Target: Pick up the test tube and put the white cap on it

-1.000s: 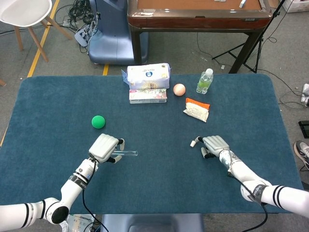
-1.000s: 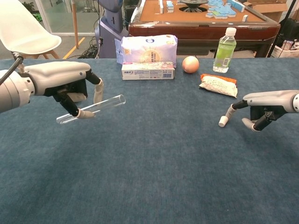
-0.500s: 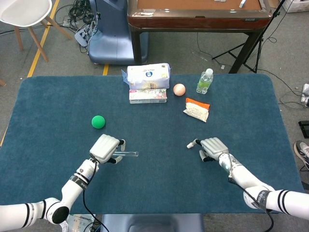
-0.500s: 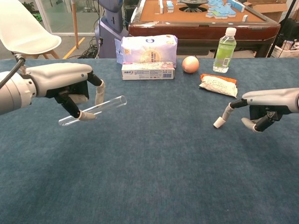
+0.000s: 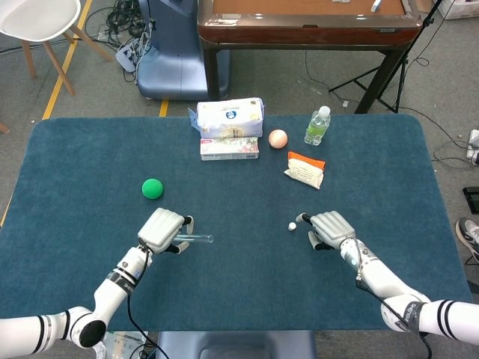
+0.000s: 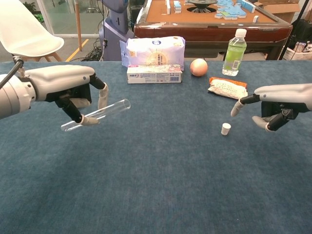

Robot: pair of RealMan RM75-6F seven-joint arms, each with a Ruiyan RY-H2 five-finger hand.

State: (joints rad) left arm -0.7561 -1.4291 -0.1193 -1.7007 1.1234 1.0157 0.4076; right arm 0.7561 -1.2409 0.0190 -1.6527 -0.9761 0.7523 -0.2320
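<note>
My left hand (image 5: 162, 229) (image 6: 68, 85) holds a clear test tube (image 5: 196, 238) (image 6: 97, 114) just above the blue cloth, nearly level, its open mouth pointing right. The small white cap (image 5: 292, 225) (image 6: 225, 128) stands by itself on the cloth at centre right. My right hand (image 5: 329, 226) (image 6: 278, 100) hovers just to the right of the cap and holds nothing. One finger reaches out toward the cap without touching it, while the thumb is apart below.
At the back of the table are a tissue pack (image 5: 230, 118) behind a flat box (image 5: 229, 148), a peach-coloured ball (image 5: 278, 138), a green bottle (image 5: 317, 125) and a snack bag (image 5: 305, 169). A green ball (image 5: 153, 188) lies behind my left hand.
The right hand pushed the cap a little to the left, then drew away; the cap now stands on the cloth. The left hand and tube have hardly moved.
</note>
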